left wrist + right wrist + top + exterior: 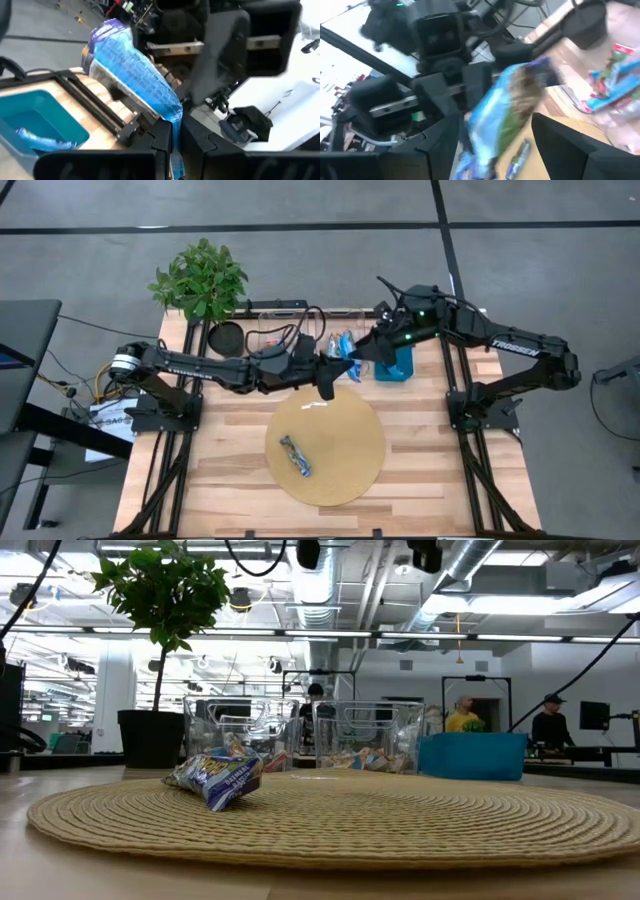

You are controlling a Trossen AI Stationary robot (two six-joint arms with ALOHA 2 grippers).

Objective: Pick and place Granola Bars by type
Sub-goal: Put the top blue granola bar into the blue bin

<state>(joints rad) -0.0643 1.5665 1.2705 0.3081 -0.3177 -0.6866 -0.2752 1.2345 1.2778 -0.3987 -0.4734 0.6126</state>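
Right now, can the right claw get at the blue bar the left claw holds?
Probably yes: the left claw is shut on the blue bar, whose free end sits between the right claw's open fingers, with nothing blocking.

right arm: we read "TROSSEN" in white on the dark link
left arm: white lettering there, too small for us to read
granola bar wrappers: print blurred, we can't read any
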